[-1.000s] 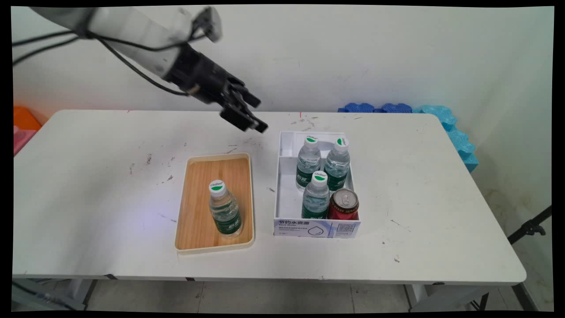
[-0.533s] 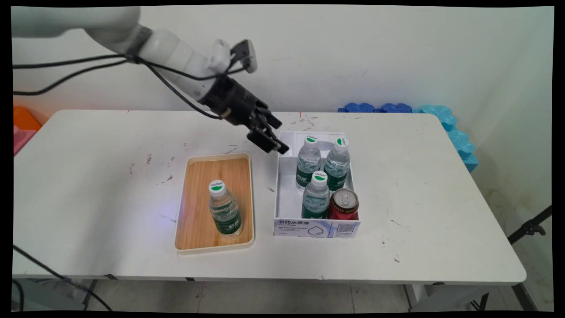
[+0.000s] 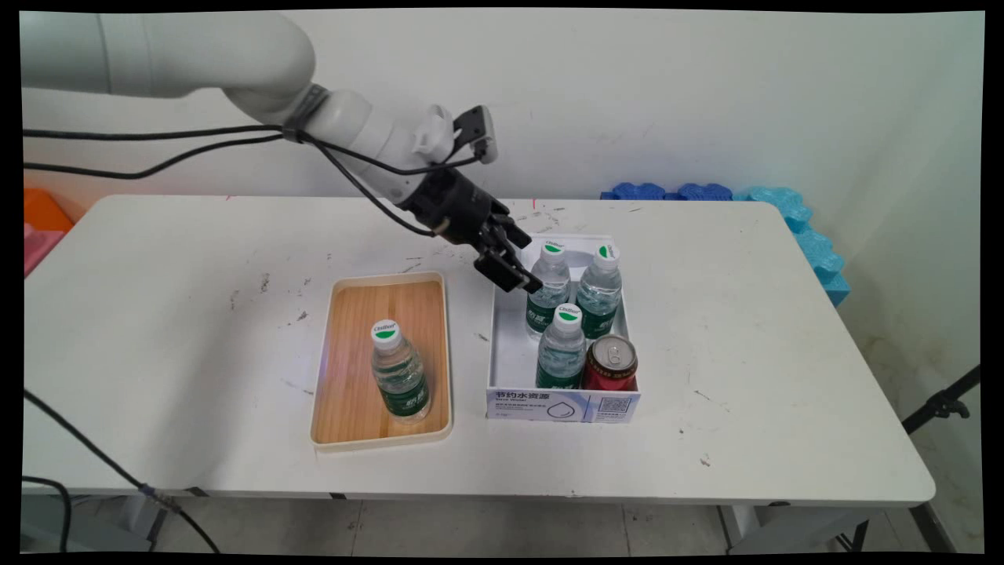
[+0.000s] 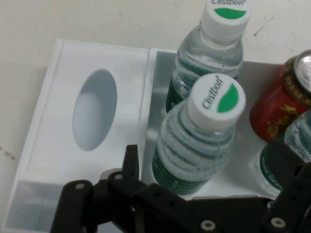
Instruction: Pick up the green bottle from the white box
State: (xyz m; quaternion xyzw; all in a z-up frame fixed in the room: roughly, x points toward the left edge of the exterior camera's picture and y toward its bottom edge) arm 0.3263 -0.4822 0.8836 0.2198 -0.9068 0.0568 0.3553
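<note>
The white tabletop [image 3: 196,329] carries a wooden tray [image 3: 357,377] left of centre and a white box [image 3: 510,345] just to its right. The arm [image 3: 235,63] reaches in from the upper left and slopes down to the right, cables hanging from it, with its wrist angled toward the box's far left corner.

The end effector [image 3: 514,271] hangs over the box's far left part, tipped downward, right beside the nearest bottle [image 3: 547,290] at about shoulder height. In the hand view its fingers [image 4: 130,162] stand apart, open, one on each side of that bottle [image 4: 201,136], and nothing is gripped between them.

The box holds three water bottles and a red can. The second bottle [image 3: 600,290] stands just right of the nearest one at the far end, the third bottle [image 3: 562,349] stands in front of them, and the can [image 3: 610,365] sits at the near right corner, touching the third bottle. A lone bottle [image 3: 400,373] stands upright on the tray.
</note>
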